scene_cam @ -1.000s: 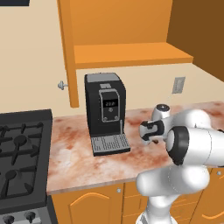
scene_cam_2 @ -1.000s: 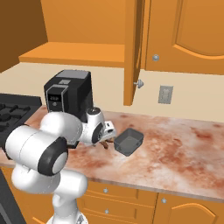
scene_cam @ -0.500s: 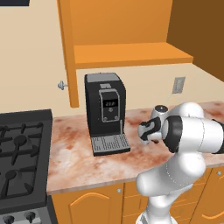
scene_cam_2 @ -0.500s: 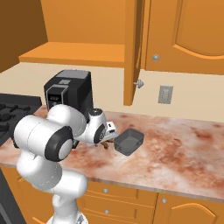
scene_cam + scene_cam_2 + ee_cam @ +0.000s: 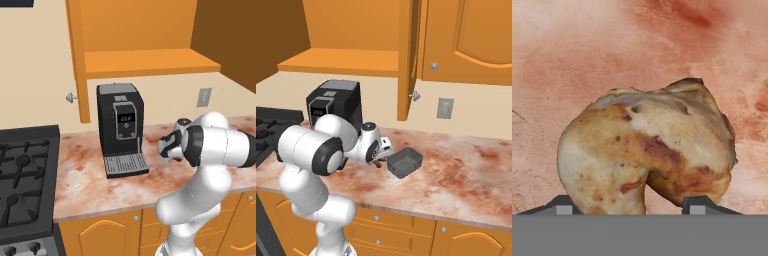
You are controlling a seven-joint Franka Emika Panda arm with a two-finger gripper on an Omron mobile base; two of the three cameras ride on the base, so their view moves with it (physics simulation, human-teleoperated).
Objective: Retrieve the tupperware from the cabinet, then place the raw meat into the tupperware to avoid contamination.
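Two small dark finger tips (image 5: 562, 204) rise at the bottom of the hand view, one on each side of the raw meat (image 5: 647, 150), and the lumpy tan-brown piece sits between them on the reddish marble counter (image 5: 587, 60). The jaws stand rather wide around the meat, but I cannot tell if the tips already press on it or if there is a small gap. In the right base view the gripper (image 5: 381, 159) is low over the counter, at the end of the white arm, and a little brown bit of the meat (image 5: 377, 163) shows under it. Just beside it, toward the wall socket side, the tupperware (image 5: 404, 162) rests on the counter (image 5: 466, 165); it is a low dark grey box, open at the top, and I see nothing inside. It is touching the gripper. The black coffee machine (image 5: 338, 102) stands on the other side of the arm, against the wall. Above, the cabinet (image 5: 411, 55) has one door swung out, with a round silver knob (image 5: 415, 95) at its edge, and an orange shelf (image 5: 341, 65) runs along the wall. In the left base view the gripper (image 5: 167, 147) is mostly hidden behind the arm, the coffee machine (image 5: 120, 127) is near it, and the black stove (image 5: 25, 185) lies at the far end of the counter (image 5: 80, 175).
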